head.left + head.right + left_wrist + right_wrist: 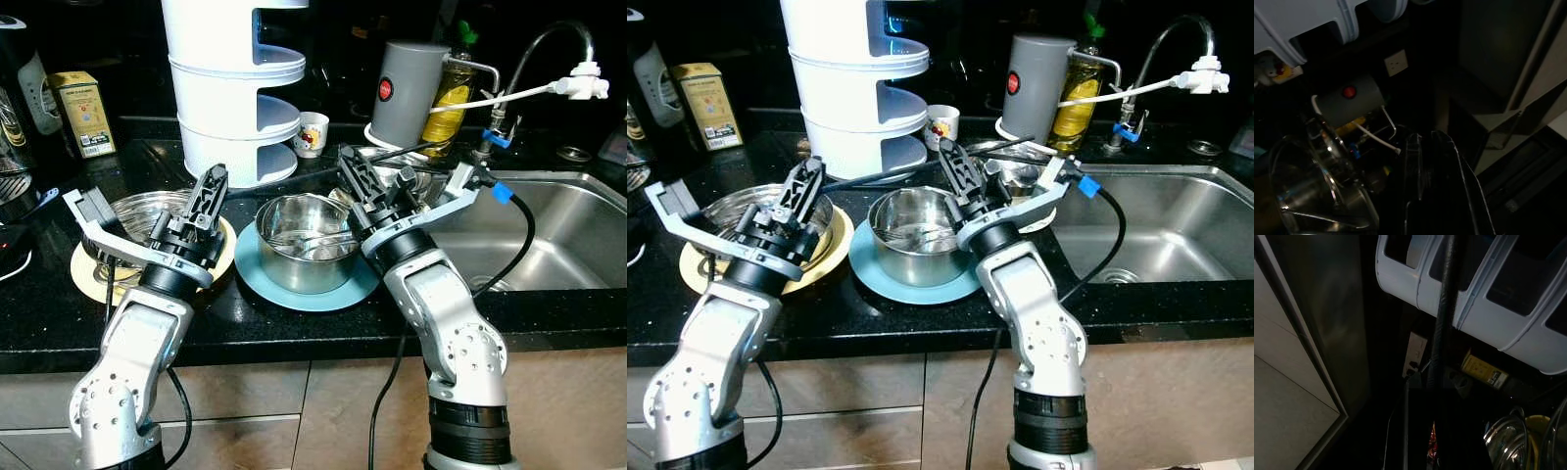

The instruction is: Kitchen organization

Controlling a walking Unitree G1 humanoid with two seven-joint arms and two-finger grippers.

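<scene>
A steel bowl (309,240) with a utensil lying inside stands on a blue plate (294,294) at the counter's front. To its left a second steel bowl (142,211) rests on a yellow plate (88,279). My left gripper (214,184) is shut and empty, raised at the right side of the bowl on the yellow plate with its fingers pointing up. My right gripper (348,166) is shut above the far right rim of the bowl on the blue plate, with a long black stick held between its fingers. Both arms rise from below the counter edge.
A white tiered rack (235,88) stands at the back, with a small printed cup (311,134) beside it. A grey canister (407,93), an oil bottle (451,98) and a tap (549,49) line the back right. The steel sink (558,235) lies right; a yellow box (83,113) stands far left.
</scene>
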